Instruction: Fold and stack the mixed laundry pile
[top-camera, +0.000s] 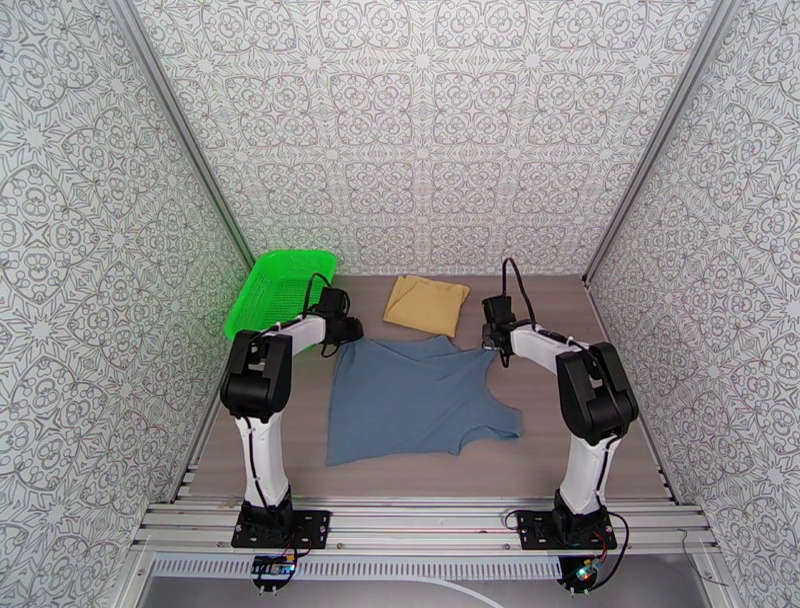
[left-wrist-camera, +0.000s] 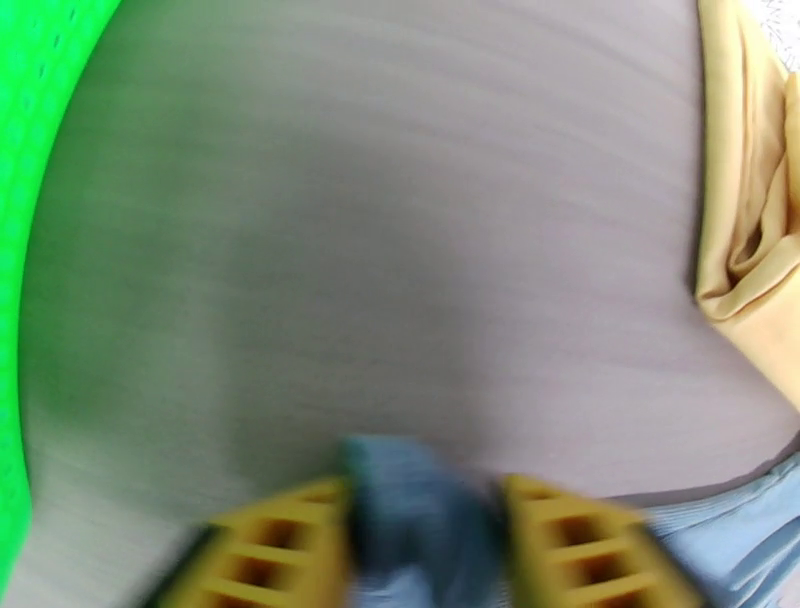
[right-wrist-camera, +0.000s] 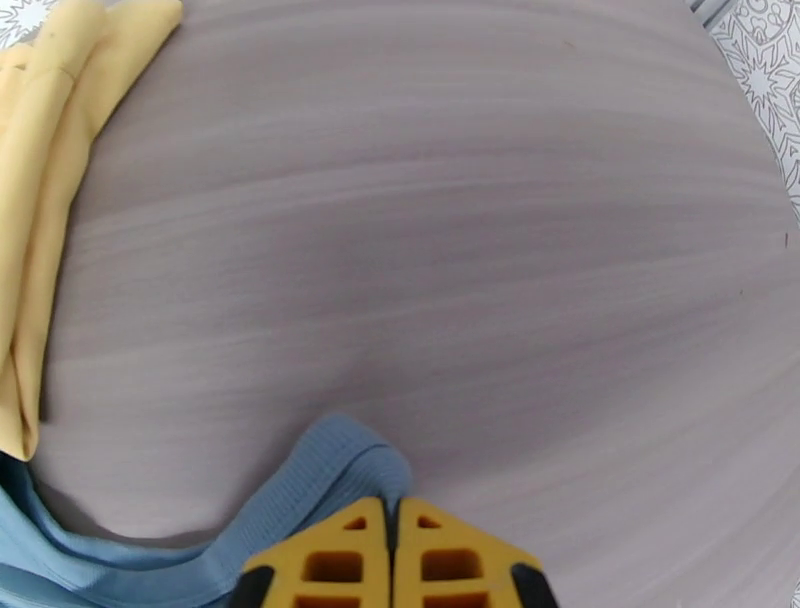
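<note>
My left pincer (left-wrist-camera: 425, 505) is clamped on a thick bunch of the slate blue-grey sleeveless tank top (top-camera: 415, 400). The cloth fills the gap between its yellow fingers, though this wrist view is blurred. My right pincer (right-wrist-camera: 395, 515) has its fingers pressed together. The ribbed edge of a shoulder strap comes out from just under their tips, so I judge that it pinches this thin strap.

The far edge of the tank top is stretched between the two pincers. The rest lies mostly flat on the grey wood-grain table (top-camera: 560, 450) behind them, toward my bases. Ahead of both pincers and between them lies the mustard-yellow cloth (top-camera: 428, 303), folded into a small packet and apart from the tank top. Just to the left of the left pincer stands the bright green mesh plastic basket (top-camera: 275, 285).

I think that the tank top is light, soft and limp. It will hang and wrinkle as soon as I lift it, and it is not fragile. The ribbed hems at the straps and the corners look like the best places to hold, because they are thicker and should slip less. The thin strap in the right pincer could slide out if I pull hard.

I can read no brand, label or writing on either cloth.
</note>
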